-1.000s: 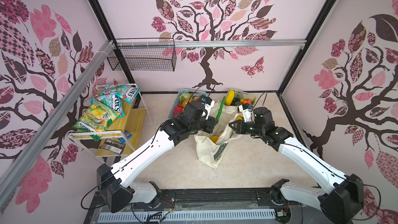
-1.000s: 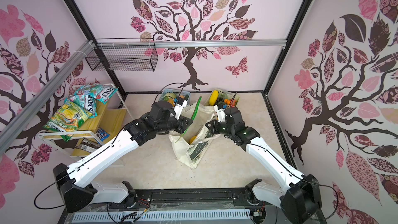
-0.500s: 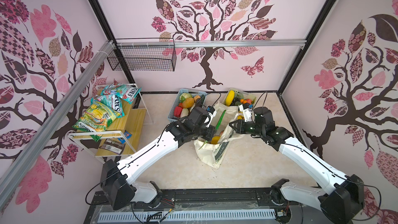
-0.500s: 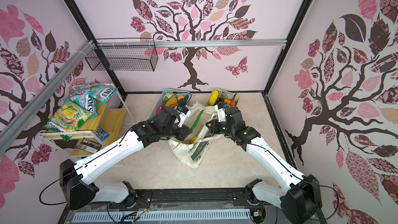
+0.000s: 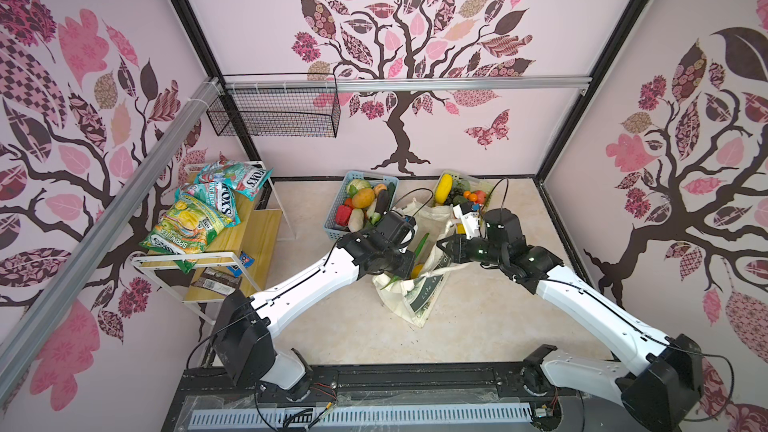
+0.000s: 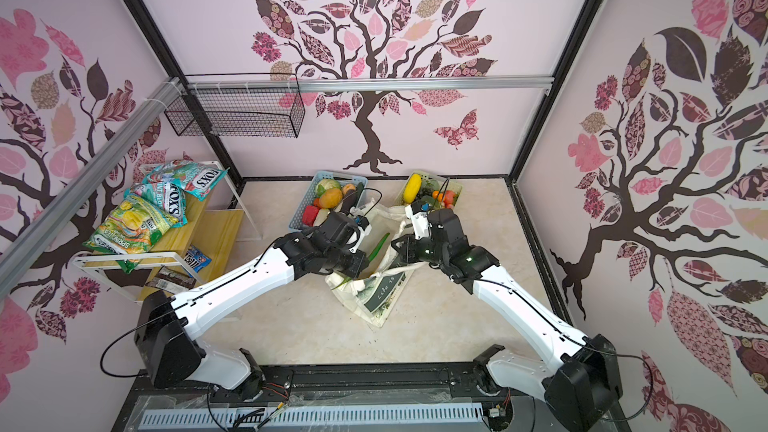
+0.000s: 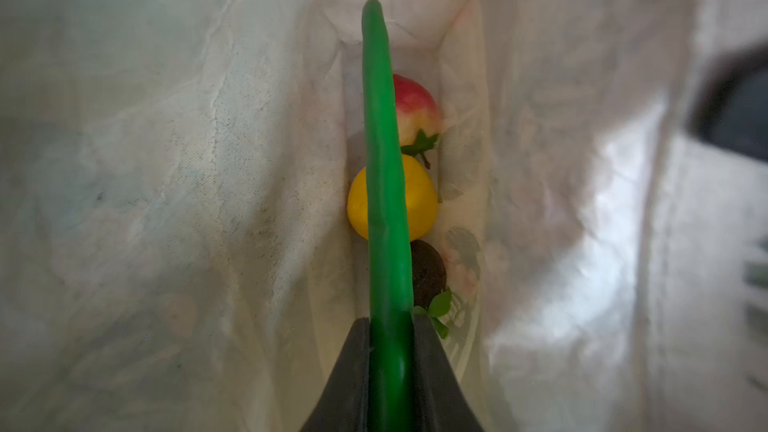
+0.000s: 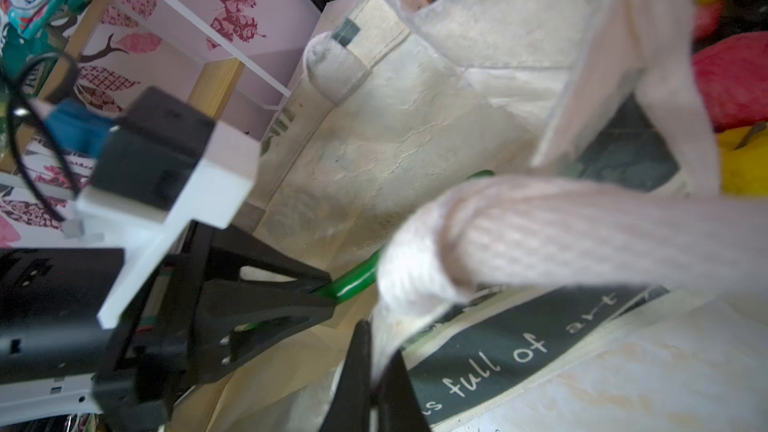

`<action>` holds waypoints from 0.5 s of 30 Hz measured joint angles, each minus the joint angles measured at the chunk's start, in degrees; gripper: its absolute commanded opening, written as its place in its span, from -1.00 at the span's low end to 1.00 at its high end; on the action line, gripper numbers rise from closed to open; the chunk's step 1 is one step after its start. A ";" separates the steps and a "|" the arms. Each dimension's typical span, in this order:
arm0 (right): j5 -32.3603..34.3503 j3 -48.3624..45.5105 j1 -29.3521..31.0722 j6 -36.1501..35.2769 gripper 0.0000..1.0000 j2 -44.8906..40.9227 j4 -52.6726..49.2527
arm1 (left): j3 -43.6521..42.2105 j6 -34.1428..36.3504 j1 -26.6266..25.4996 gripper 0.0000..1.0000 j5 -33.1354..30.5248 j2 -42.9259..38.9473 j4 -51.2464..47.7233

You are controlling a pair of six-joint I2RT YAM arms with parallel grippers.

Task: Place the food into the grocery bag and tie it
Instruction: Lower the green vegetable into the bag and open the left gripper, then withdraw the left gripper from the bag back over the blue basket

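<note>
The cream grocery bag (image 5: 417,299) lies on the floor with its mouth held up, dark lettered band (image 8: 519,351) facing out. My left gripper (image 7: 390,324) is shut on a long green vegetable (image 7: 382,160) and points down into the bag's mouth; that vegetable's tip sticks out above the bag (image 5: 421,242). At the bottom of the bag lie a yellow fruit (image 7: 419,205), a red-pink fruit (image 7: 415,103) and a dark brown piece (image 7: 430,272). My right gripper (image 8: 374,371) is shut on the bag's cream rim, and it sits at the bag's right side (image 5: 446,245).
More food fills a light blue basket (image 5: 332,228) and a pale green basket (image 5: 467,179) behind the bag. A wooden shelf (image 5: 245,238) with snack packets (image 5: 195,222) stands at the left. A black wire basket (image 5: 274,112) hangs on the back wall.
My left gripper has carried the green vegetable down into the bag's mouth. The right arm has kept its hold in place.
</note>
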 measured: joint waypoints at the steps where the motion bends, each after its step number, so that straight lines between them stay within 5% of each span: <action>1: 0.13 0.00 0.57 -0.42 -0.89 0.00 0.00 | 0.68 -0.11 0.00 -0.61 -0.22 0.70 -0.55; 9: 0.66 -0.98 1.95 -2.27 -0.89 -0.70 0.81 | 6.43 -0.68 -0.02 -0.52 -0.66 4.57 -5.20; 15: -0.55 -3.13 2.05 -2.45 -0.89 -1.90 2.56 | 11.82 -1.09 0.22 -0.19 -1.05 8.28 -7.06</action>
